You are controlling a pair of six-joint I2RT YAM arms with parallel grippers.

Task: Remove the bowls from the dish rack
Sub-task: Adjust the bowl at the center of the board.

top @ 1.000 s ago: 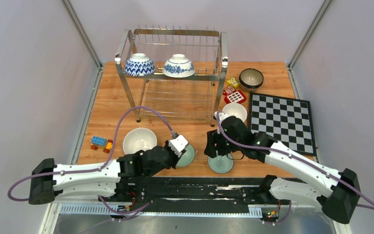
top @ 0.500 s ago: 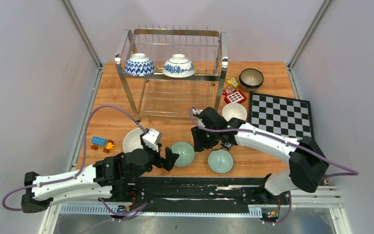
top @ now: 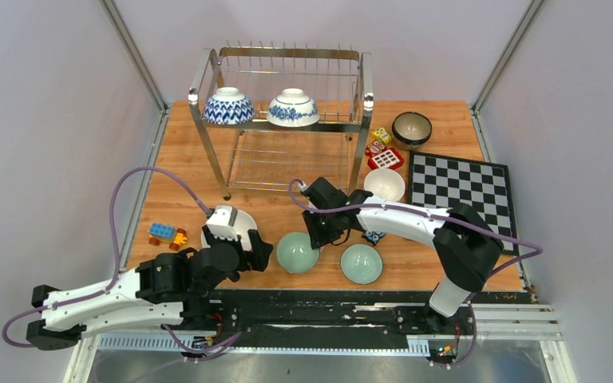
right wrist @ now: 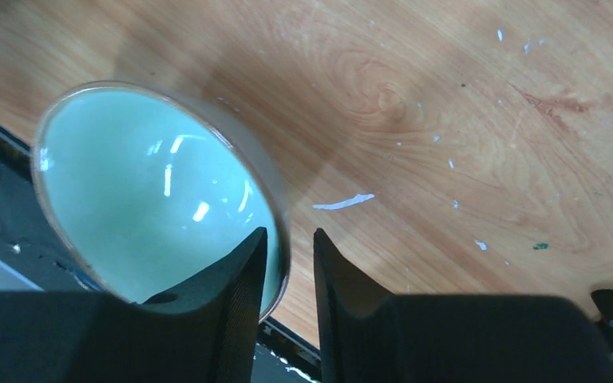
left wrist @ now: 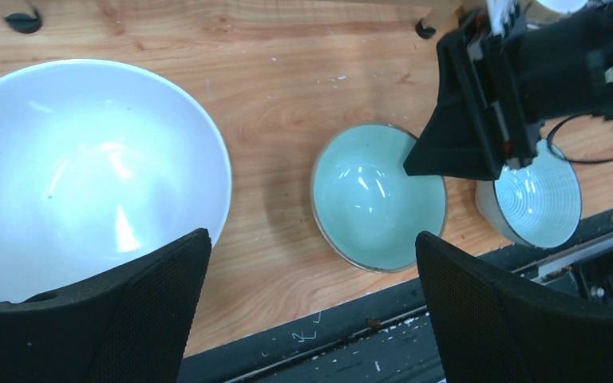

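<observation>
1. Resting on the table (top: pixel 183 159) by its near edge, the celadon bowl (top: pixel 298 252) lies just under the right gripper (right wrist: pixel 289 236), the nearer arm.
2. Its narrowed jaws straddle the far-right rim; a firm pinch seems likely but unclear.
3. The left gripper (left wrist: pixel 311 236) gapes empty, having released this bowl and withdrawn since earlier.

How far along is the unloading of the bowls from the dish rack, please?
Five are out on the table: two celadon bowls, two white bowls, one dark brown bowl. The right gripper straddles the rim of the celadon bowl nearer the left arm, grip unclear; the left gripper hangs open, empty. Two blue-and-white bowls sit on the dish rack, upper tier.
</observation>
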